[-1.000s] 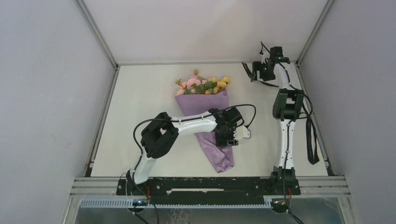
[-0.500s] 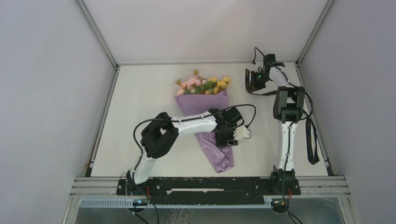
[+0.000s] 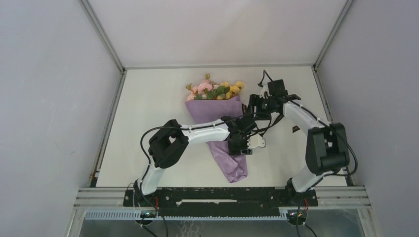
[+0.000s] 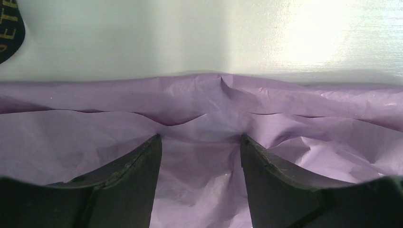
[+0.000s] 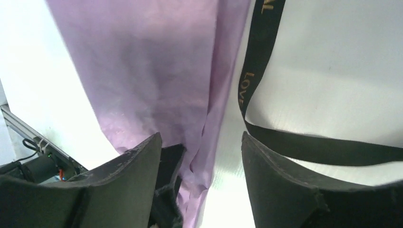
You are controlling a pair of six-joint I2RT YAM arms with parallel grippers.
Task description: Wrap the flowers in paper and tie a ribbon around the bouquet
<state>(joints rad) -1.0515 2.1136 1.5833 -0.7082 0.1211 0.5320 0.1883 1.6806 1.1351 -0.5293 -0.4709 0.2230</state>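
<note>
Top view: the right gripper (image 3: 257, 105) has swung in from the far right corner of the table (image 3: 148, 123) and now hangs at the right flank of the bouquet (image 3: 213, 111), close to the left gripper (image 3: 240, 142). Its jaws stand apart and hold nothing. The ribbon (image 5: 260, 45), which a second ago trailed down the right side of the table, has come in with the arm. In the right wrist view it lies on the table just beside the edge of the paper (image 5: 157, 61), running down and then bending away to the right. The left gripper has not shifted: it rests on the narrow waist of the cone, fingers (image 4: 138, 166) spread and pressing down into the crumpled paper, pinning it rather than pinching it. The flowers (image 3: 216, 89) protrude from the wide far end, as before. By appearance the wrapping is done and the ribbon delivered. Passing it round the waist and tying it remain.
</note>
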